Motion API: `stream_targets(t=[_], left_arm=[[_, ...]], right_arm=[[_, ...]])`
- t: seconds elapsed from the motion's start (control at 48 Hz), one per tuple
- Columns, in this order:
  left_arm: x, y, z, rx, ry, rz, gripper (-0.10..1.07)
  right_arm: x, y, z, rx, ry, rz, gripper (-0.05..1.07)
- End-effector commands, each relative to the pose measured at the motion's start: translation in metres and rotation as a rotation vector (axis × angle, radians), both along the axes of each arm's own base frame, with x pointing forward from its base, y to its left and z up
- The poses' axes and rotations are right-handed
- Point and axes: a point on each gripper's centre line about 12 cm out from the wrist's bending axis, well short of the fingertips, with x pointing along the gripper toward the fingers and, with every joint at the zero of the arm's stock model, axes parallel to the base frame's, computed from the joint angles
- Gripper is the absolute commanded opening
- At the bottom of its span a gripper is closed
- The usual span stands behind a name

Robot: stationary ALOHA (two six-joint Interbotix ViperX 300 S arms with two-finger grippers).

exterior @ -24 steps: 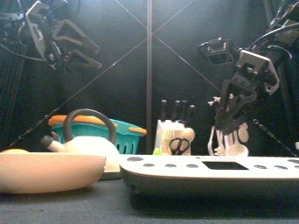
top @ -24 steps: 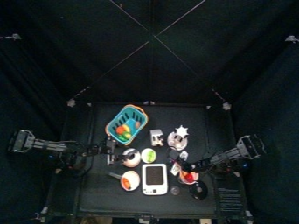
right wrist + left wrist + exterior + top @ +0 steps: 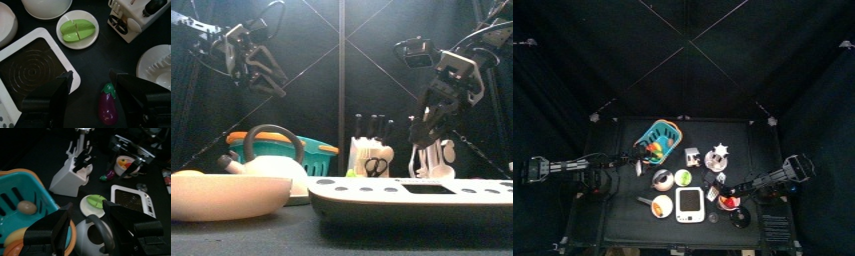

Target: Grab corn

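Note:
I cannot pick out corn for certain. The teal basket (image 3: 659, 138) holds orange and green items (image 3: 651, 150) too small to name; the left wrist view shows its slatted wall (image 3: 13, 198) with a beige round thing (image 3: 27, 206) inside. My left gripper (image 3: 95, 230) is open and empty above the basket's near-left edge, behind the white kettle (image 3: 90, 235); it hangs high in the front view (image 3: 254, 68). My right gripper (image 3: 95, 95) is open and empty over a purple eggplant (image 3: 107, 106), at the table's right (image 3: 724, 188).
A white knife block (image 3: 69, 176), a small plate with a cut green toy vegetable (image 3: 77, 30), a white toy induction cooker, a white utensil holder (image 3: 159, 62), a beige bowl (image 3: 218, 195) and a cup (image 3: 124, 164) crowd the table around the kettle.
My left gripper has come lower and further right in the front view, and that arm has shifted in the top view. The right gripper has barely moved.

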Motion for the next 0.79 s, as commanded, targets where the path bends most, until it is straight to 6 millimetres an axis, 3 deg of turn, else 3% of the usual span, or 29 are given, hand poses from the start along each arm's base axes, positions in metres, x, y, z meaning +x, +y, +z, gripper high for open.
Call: stream_targets(t=[0.0, 0.208, 0.458, 0.771], left_arm=[[-0.003, 0.025, -0.001, 0.083, 0.079, 0.034, 0.88], [-0.006, 0.039, -0.03, 0.229, 0.239, -0.014, 0.88], [0.001, 0.045, -0.044, 0.292, 0.28, -0.05, 0.89], [0.006, 0.055, -0.069, 0.436, 0.451, -0.174, 0.91]], right_arm=[[0.002, 0.001, 0.002, -0.003, -0.008, 0.007, 0.93], [0.003, -0.001, -0.003, -0.016, 0.01, 0.008, 0.93], [0.004, -0.001, -0.004, -0.016, 0.012, 0.006, 0.93], [0.004, -0.002, -0.007, -0.02, 0.021, 0.004, 0.93]])
